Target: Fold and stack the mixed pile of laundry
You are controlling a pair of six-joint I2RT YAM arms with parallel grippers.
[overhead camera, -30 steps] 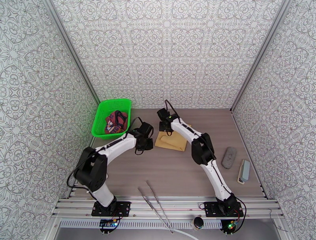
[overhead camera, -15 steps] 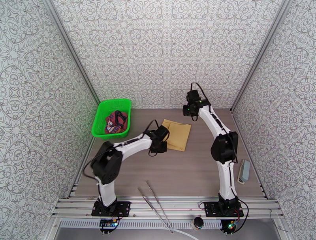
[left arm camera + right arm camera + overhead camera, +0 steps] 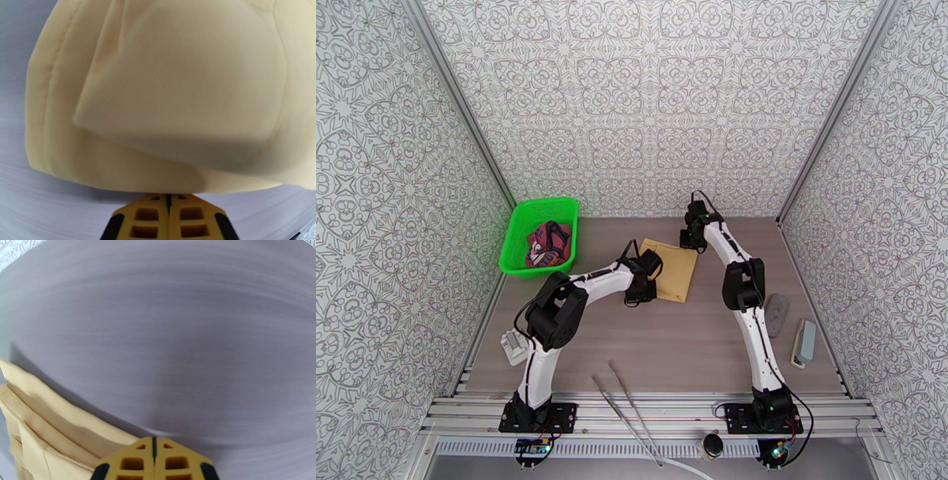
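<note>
Plain tan folded cloth (image 3: 673, 270) lies flat on the grey wood-grain counter (image 3: 671, 339), mid-counter toward the far edge. It is a rough rectangle, long axis far-to-near and skewed slightly, with layered folded edges visible in the right wrist view. Left hand (image 3: 168, 199) has its yellow fingers pressed together, tips right at the cloth's near-left edge; cannot tell if fabric is pinched. Right hand (image 3: 154, 442) also has its fingers together, tips on bare counter just beside the cloth's far-right corner. Maroon tank top with navy trim (image 3: 549, 243) sits crumpled in the bright green plastic mesh basket (image 3: 523, 217) at the far-left corner; its front print is too small to read. Thin metal tongs (image 3: 626, 404) lie by the near edge.
</note>
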